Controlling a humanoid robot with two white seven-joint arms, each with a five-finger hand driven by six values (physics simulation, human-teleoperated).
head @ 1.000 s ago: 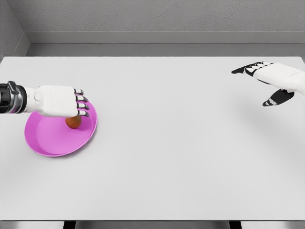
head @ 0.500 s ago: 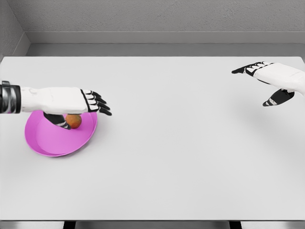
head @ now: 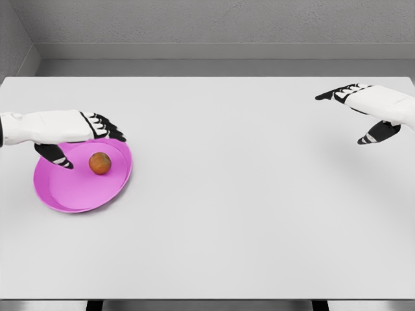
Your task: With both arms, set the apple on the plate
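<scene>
A small reddish-orange apple [head: 99, 163] lies on the magenta plate [head: 78, 191] at the left side of the white table. My left hand [head: 84, 139] hovers over the plate's far rim, just up and left of the apple, fingers spread and holding nothing. Over the table's far right, my right hand [head: 360, 113] hangs open with fingers extended, well away from the plate.
The white table [head: 227, 194] spans the view, with a grey wall behind it. The table's front edge runs along the bottom of the picture.
My left hand let go of the apple, opened its fingers and drew back to the left and up. The apple now lies uncovered on the plate. The right arm has not moved.
</scene>
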